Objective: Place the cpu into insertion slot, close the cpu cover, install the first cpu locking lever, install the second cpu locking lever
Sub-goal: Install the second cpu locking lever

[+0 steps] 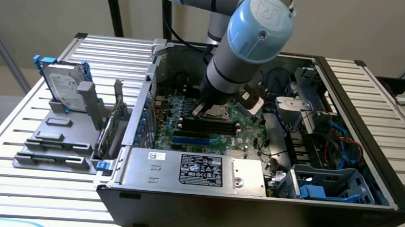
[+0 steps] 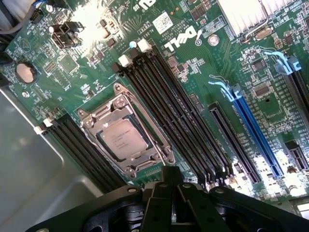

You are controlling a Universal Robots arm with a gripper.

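At the exterior view's left, a hard drive [image 1: 61, 87] is seen standing upright in a grey holder [image 1: 54, 138] on the slatted table [image 1: 24, 121], well apart from the work. The open computer case [image 1: 253, 203] is set toward the exterior view's right, its near edge lined by the silver power supply box [image 1: 193, 170]. The arm [image 1: 243, 48] is lowered into the case over the green motherboard [image 1: 187, 136], with the case wall to one side and a bundle of cables [image 1: 332, 134] to the other, so that little free room is left around it.

In the wrist view, the cpu [image 2: 120, 137] is seen lying flat in the insertion slot [image 2: 126, 137], and the cpu cover [image 2: 154, 142] is folded down around it, the chip's face showing through the window. The socket is hemmed in by black memory slots: a short bank [image 2: 79, 152] on one side and a long bank [image 2: 169, 113] on the other, both just beside its rim. The gripper [image 2: 171, 193] is held near the socket's corner with nothing seen in its grasp; the claw is shut.
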